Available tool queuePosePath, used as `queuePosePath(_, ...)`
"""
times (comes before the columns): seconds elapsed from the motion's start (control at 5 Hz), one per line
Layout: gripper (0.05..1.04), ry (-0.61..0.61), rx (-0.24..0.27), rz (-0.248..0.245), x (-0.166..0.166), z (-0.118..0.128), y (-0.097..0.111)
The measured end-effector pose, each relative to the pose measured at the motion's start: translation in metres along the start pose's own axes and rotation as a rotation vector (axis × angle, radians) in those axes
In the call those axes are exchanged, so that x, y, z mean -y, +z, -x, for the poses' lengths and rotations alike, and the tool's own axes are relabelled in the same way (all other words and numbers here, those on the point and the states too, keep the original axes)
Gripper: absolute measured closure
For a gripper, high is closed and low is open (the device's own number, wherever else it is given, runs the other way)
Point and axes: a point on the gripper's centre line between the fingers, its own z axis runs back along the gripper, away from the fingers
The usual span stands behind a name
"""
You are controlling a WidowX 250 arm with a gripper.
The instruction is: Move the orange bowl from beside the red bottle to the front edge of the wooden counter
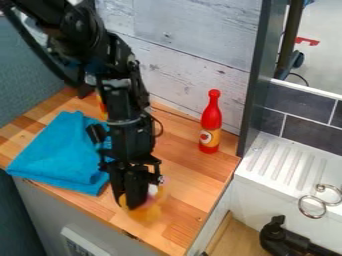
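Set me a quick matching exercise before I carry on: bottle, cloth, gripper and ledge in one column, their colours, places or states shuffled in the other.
Column one
1. Bottle
2. Cloth
3. Gripper
4. Ledge

Column two
A. White and ridged
B. At the yellow thing on the counter
C. Red and upright
D. Blue and folded

Right pairs: 1-C, 2-D, 3-B, 4-A
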Motion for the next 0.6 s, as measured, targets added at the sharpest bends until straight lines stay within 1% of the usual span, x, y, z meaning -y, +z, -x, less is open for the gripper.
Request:
queuePosePath(0.2, 0.789, 0.023, -0.014, -0.003, -0.003, -0.0039, -0.0027)
queuePosePath(0.4, 0.5, 0.059, -0.026, -0.006, -0.0031, -0.0032, -0.0003)
queuePosePath(0.6, 0.189, 0.063, -0.036, 0.0, -0.0011, 0.0, 0.0033)
